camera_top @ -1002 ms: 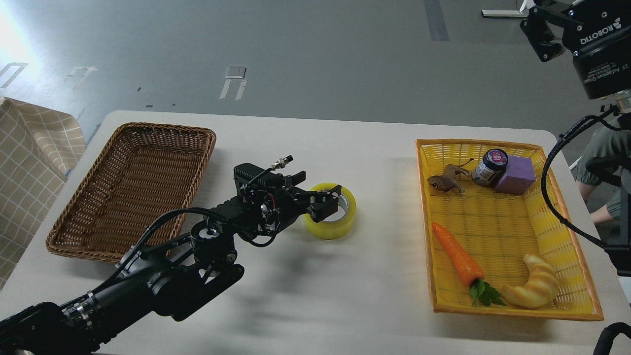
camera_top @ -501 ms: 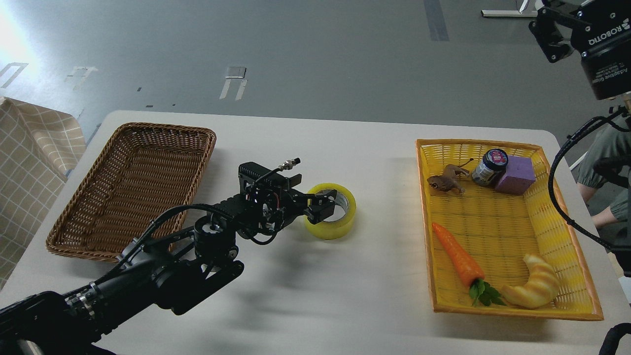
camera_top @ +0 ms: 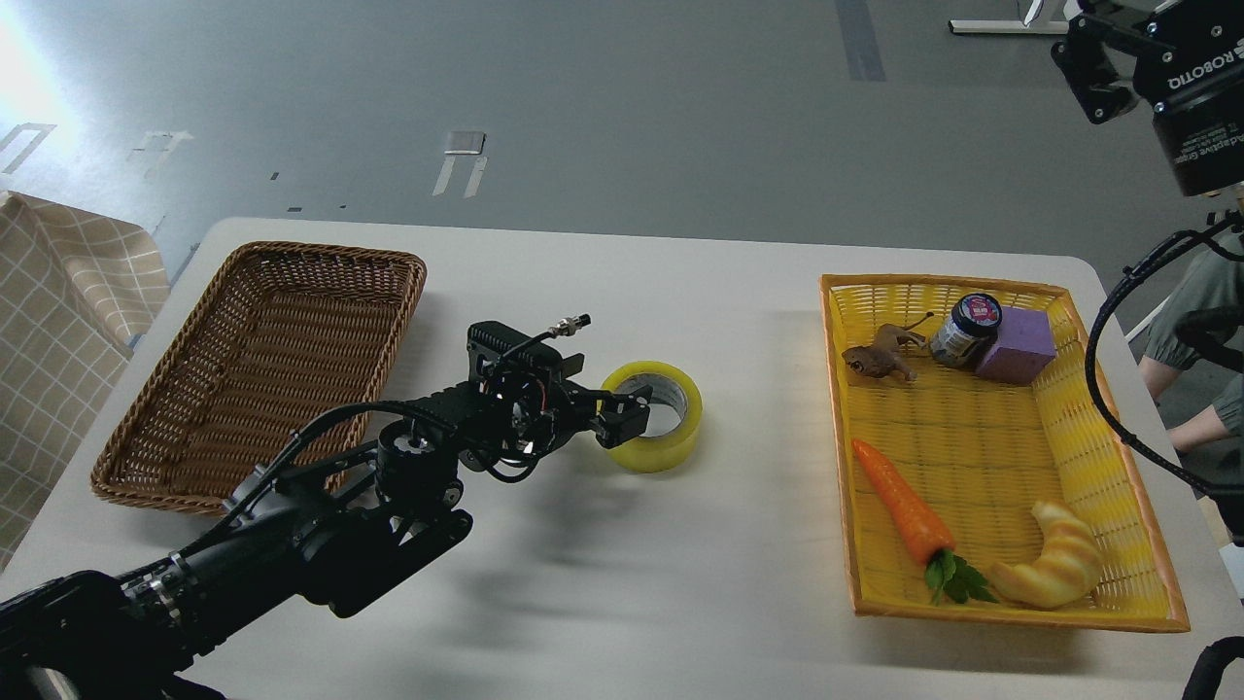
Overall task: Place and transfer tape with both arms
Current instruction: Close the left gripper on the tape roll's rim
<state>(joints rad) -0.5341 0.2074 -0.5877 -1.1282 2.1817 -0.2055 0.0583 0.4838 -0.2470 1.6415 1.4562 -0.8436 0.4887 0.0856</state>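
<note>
you are looking at the tape [camera_top: 653,415] lying flat on the white table [camera_top: 603,544], just right of the frame's centre, between the brown wicker basket [camera_top: 262,365] at the left and the yellow tray [camera_top: 982,447] at the right. your left gripper [camera_top: 622,413] is reaching in from the lower left and sitting at the roll's left wall, with one finger appearing to dip inside the core; i cannot tell whether it is clamping the wall or standing loose. your right gripper [camera_top: 1108,68] is hanging in the upper right corner, well apart from the tape, fingers spread and holding nothing. the tray is carrying a carrot [camera_top: 902,504], a croissant [camera_top: 1054,569], a jar [camera_top: 965,329] and a purple block [camera_top: 1017,345].
</note>
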